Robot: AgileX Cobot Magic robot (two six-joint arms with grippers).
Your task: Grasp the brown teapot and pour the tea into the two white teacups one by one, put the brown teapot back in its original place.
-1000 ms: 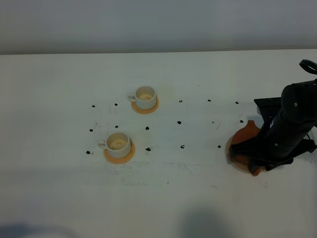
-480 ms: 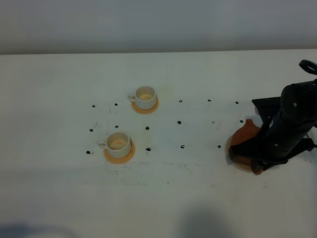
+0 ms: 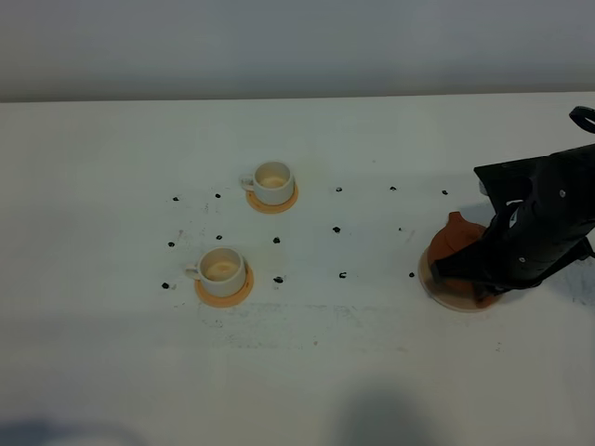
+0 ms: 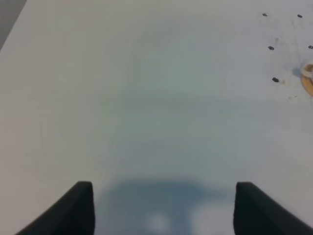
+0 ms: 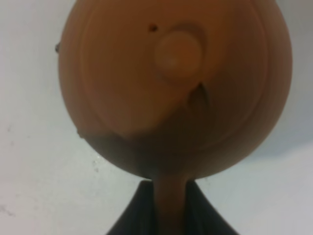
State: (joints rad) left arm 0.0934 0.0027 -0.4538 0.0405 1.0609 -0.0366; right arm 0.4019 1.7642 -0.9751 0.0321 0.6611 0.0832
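Note:
The brown teapot [image 3: 455, 243] is at the right of the table, its spout toward the far side. From above, the teapot [image 5: 171, 83] shows its knobbed lid, and my right gripper [image 5: 170, 198] is shut on the loop handle. My right arm [image 3: 541, 223] covers the pot's right half. The original place is partly hidden under the pot and the arm. The two white teacups [image 3: 272, 181] [image 3: 223, 269] stand left of centre, each on an orange coaster. The tea is out of view. My left gripper [image 4: 164, 210] hangs open over bare table.
Small black marks [image 3: 337, 229] dot the white table between the cups and the teapot. An orange coaster edge [image 4: 309, 82] shows at the border of the left wrist view. The table's far edge meets a grey wall [image 3: 297, 46].
My right gripper has closed on the teapot's handle. The teapot and the arm have shifted slightly toward the far side, and the pot looks blurred from the motion. The cups are unmoved.

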